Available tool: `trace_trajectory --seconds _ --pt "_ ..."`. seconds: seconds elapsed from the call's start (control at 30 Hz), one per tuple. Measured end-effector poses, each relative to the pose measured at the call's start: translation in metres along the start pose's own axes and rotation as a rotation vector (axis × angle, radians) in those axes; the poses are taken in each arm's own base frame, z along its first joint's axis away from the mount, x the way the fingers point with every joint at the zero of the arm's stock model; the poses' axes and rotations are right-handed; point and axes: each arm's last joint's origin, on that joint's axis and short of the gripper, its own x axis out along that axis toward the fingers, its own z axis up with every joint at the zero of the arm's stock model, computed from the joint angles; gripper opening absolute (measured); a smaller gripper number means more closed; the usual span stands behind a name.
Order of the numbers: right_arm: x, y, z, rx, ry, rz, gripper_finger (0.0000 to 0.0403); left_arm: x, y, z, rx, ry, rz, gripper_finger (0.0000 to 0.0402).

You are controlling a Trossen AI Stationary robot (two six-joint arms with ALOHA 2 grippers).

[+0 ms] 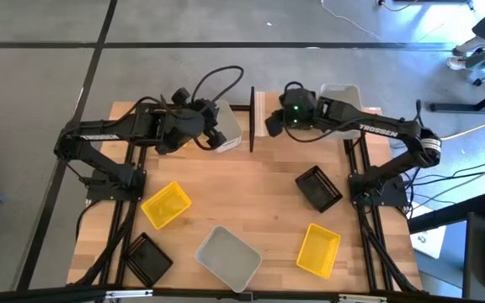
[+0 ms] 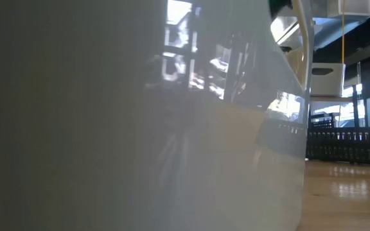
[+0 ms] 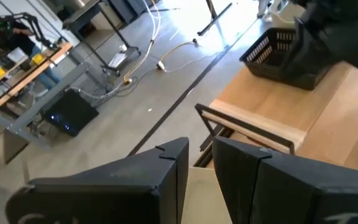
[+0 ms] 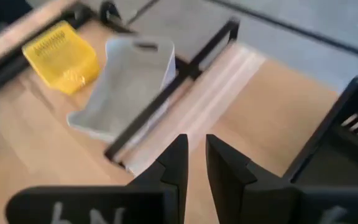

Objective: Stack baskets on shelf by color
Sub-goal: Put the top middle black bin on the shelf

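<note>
Left gripper [image 1: 215,132] is up at the far edge of the table [image 1: 259,210], fingers barely apart in its wrist view [image 3: 201,146] with nothing between them. It's well above a whitish basket [image 1: 228,124] that sits just left of the shelf's black post [image 1: 252,118]. Right gripper [image 1: 270,124] hangs on the other side of that post, over the pale shelf board [image 1: 259,103]. Same deal in its own wrist view [image 4: 196,142]: just a slim gap between the fingers, bare wood showing through it, holding nothing.

So both grippers sit either side of the post, near each other but not touching.

Going down by size, the whitish baskets are the biggest ones. A second one [image 1: 341,93] sits at the back behind the right arm, and a third [image 1: 226,257] is at the front edge, well away from both grippers. That front one fills nearly the whole low view [image 2: 140,128].

Smaller ones:
- A black basket [image 4: 347,137] sits just beside the right gripper.
- Another black one [image 1: 318,187] is out on the right side of the table.
- A third black one [image 1: 147,258] is at the front left corner.
- Yellow basket [image 1: 166,204] is front left, well clear of the left gripper.
- Another yellow [image 1: 318,249] is front right.
- The right wrist view also catches a yellow one [image 4: 61,56] just past the whitish basket by the post.
</note>
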Motion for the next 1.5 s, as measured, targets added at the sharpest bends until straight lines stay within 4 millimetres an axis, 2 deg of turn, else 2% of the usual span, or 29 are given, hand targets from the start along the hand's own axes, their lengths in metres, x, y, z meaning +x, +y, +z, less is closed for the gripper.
trace_trajectory --seconds 0.23,0.63,1.33,1.5 --pt "0.01 0.0 -0.004 0.021 0.04 -0.018 0.0055 0.0 0.0 0.0 0.001 0.003 -0.002 0.0067" --pt "0.011 -0.014 -0.009 0.01 0.111 -0.116 0.0055 0.0 0.0 0.0 -0.001 0.003 -0.002 0.0067" --pt "0.009 -0.018 -0.014 0.033 0.131 -0.207 0.0055 0.0 0.0 0.0 -0.003 0.002 -0.002 0.0067" --pt "0.008 -0.015 -0.011 0.023 0.101 -0.181 0.0055 0.0 0.0 0.0 -0.003 0.002 -0.002 0.0067"
